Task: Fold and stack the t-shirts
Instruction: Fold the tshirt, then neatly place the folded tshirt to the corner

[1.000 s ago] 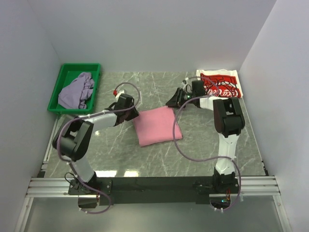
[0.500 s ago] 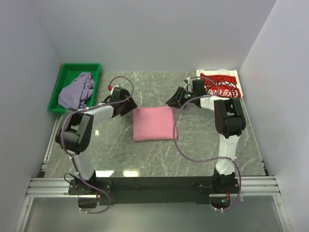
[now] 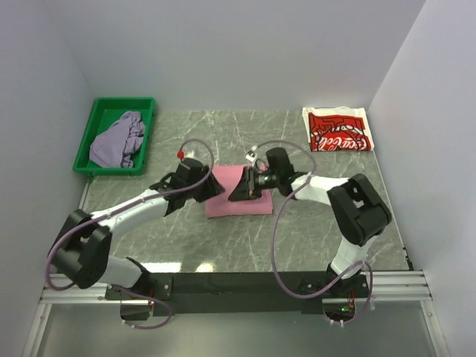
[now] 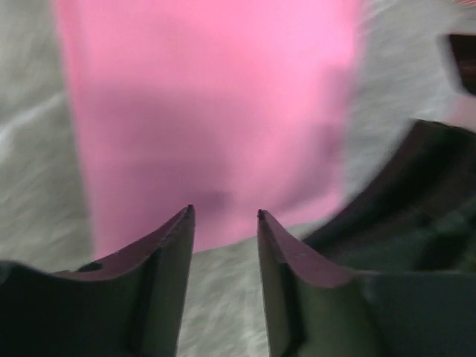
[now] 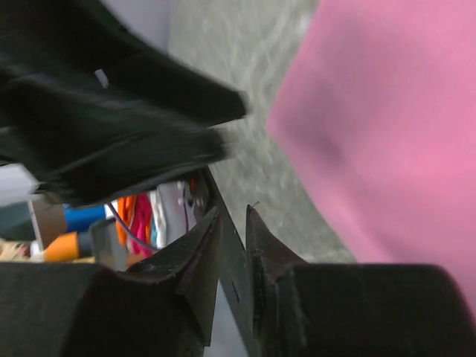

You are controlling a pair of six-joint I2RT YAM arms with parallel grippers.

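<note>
The folded pink t-shirt (image 3: pixel 251 207) lies flat mid-table; it fills the left wrist view (image 4: pixel 208 111) and the right side of the right wrist view (image 5: pixel 394 126). My left gripper (image 3: pixel 212 190) is at its left edge, open and empty, its tips (image 4: pixel 224 216) above the cloth. My right gripper (image 3: pixel 236 195) hovers over the shirt's left part with only a narrow gap and nothing between its tips (image 5: pixel 232 212). The white Coca-Cola t-shirt (image 3: pixel 338 130) lies folded at the far right. The lavender-grey t-shirt (image 3: pixel 117 140) is crumpled in the bin.
A green bin (image 3: pixel 147 111) stands at the far left corner. The two arms are close together over the pink shirt; the left arm's black body (image 5: pixel 111 111) fills the right wrist view's upper left. White walls close in the table on three sides.
The right arm has swung from beside the Coca-Cola shirt down-left onto the pink shirt. The left gripper rose and moved back slightly at the shirt's left edge. The pink shirt was straightened square.
</note>
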